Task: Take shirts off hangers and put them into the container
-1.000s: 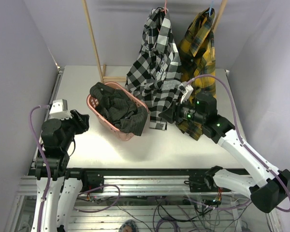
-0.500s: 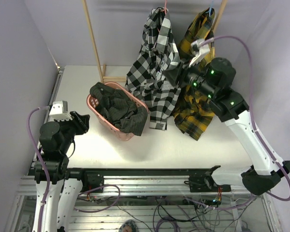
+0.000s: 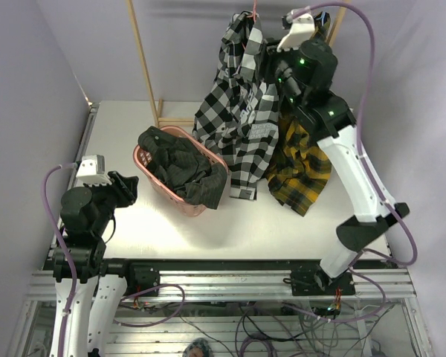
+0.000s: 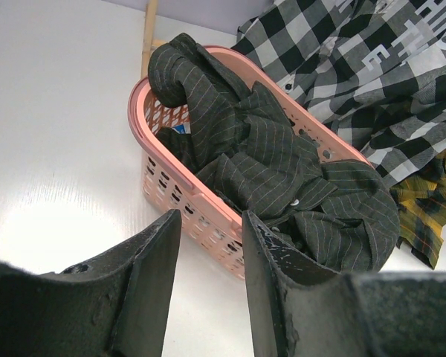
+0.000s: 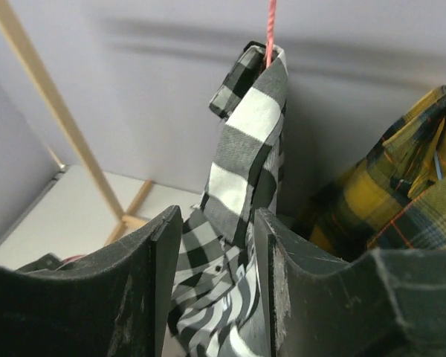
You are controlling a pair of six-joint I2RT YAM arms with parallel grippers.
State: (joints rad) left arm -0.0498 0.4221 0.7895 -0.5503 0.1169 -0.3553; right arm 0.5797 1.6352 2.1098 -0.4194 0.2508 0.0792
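Observation:
The black-and-white check shirt (image 3: 238,119) hangs at the back from a pink hanger (image 5: 269,30), of which only the hook shows. Beside it on the right hangs the yellow-and-black plaid shirt (image 3: 301,160). My right gripper (image 3: 271,65) is raised to the check shirt's shoulder, jaws open. In the right wrist view its collar (image 5: 245,126) hangs just beyond the right gripper (image 5: 215,216), and nothing is gripped. The pink container (image 3: 152,178) holds a dark charcoal garment (image 3: 182,167). My left gripper (image 3: 126,187) is open and well above the table, left of the container (image 4: 160,167).
Wooden rack poles (image 3: 143,59) rise behind the container. Purple-grey walls close in on the left, right and back. The check shirt's hem drapes against the container's right end, and the dark garment (image 4: 282,163) spills over that rim.
My right arm has swung up from the shirts' lower hems to the top of the check shirt, and its jaws have widened a little. The left arm has barely moved.

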